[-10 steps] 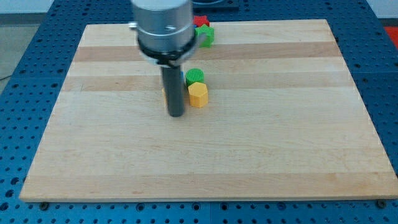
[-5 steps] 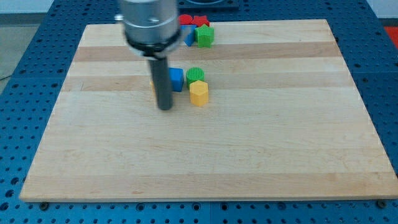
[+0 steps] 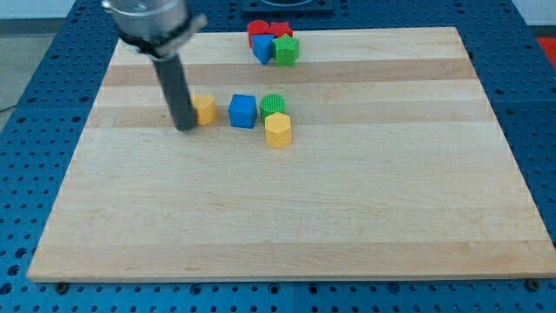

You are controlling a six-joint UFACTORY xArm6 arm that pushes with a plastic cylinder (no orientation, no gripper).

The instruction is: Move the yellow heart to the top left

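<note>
A small yellow block (image 3: 206, 109), its shape hard to make out, lies left of the board's middle, toward the view's top. My tip (image 3: 184, 127) stands against its left side, and the rod hides the block's left edge. A blue cube (image 3: 243, 110) lies just to the right of it. A green cylinder (image 3: 273, 105) and a yellow hexagon-like block (image 3: 277, 131) lie further right, touching each other.
At the view's top, near the wooden board's far edge (image 3: 373, 33), there is a tight cluster: two red blocks (image 3: 258, 29) (image 3: 281, 30), a blue block (image 3: 263, 49) and a green block (image 3: 286, 49). A blue perforated table surrounds the board.
The rod has moved to the view's left and slightly up, uncovering the blue cube and the small yellow block. The small yellow block seems to have shifted a little left.
</note>
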